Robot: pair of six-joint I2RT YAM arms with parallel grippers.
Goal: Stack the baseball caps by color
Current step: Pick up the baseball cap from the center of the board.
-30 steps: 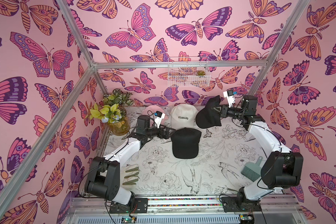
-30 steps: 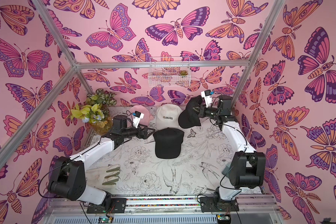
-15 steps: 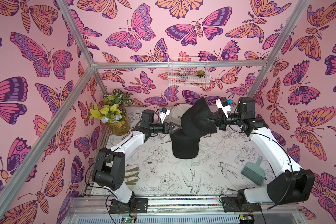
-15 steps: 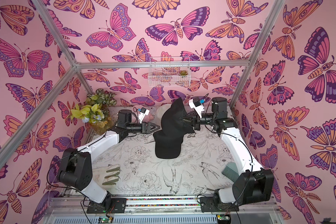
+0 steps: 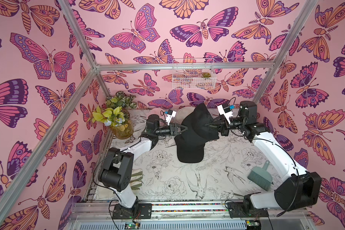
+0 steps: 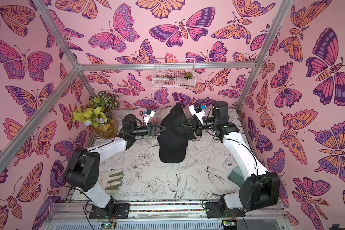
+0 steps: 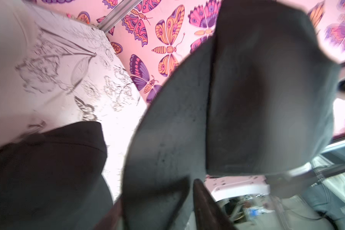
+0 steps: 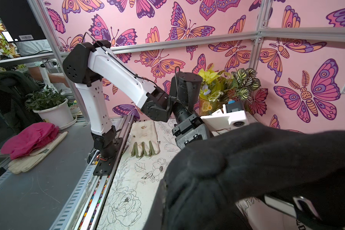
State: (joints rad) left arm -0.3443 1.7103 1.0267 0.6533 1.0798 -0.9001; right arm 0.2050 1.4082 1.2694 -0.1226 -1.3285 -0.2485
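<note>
Mid-bench (image 5: 167, 179) | right gripper (image 5: 206, 125) clamping black cap (image 5: 197, 123), hanging over second black cap (image 5: 189, 153) lying flat | left gripper (image 5: 185, 128) touching its edge, jaws about half open, closing, grip unclear | black stack likely forming; cream cap (image 5: 178, 114) waiting at rear edge

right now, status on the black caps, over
Copy: right gripper shut on held black cap; left gripper closing on its opposite edge; it hangs over lower black cap on table; glove, brush well aside.
</note>
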